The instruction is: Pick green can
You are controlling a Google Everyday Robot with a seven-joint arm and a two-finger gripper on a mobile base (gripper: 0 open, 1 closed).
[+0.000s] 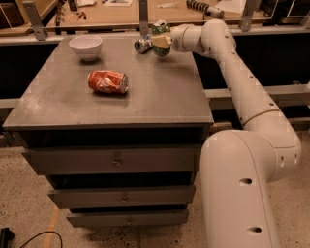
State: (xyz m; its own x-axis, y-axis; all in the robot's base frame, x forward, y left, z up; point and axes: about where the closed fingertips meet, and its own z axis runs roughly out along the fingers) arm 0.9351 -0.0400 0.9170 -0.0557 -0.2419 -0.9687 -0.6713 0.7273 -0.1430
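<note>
The green can (159,30) stands upright at the back of the grey cabinet top (160,92), right of centre. It is dark green and mottled with a silver top rim. My gripper (162,41) reaches in from the right and is shut around the can's middle. The can looks raised slightly off the surface. A silver can (142,44) lies on its side just left of the green can, close to it. A crushed red-orange can (108,81) lies on its side nearer the front left.
A white bowl (86,45) sits at the back left of the cabinet top. A rail with metal posts (143,14) and a wooden bench run behind the cabinet. My arm (242,82) spans the right side. Drawers are below the front edge.
</note>
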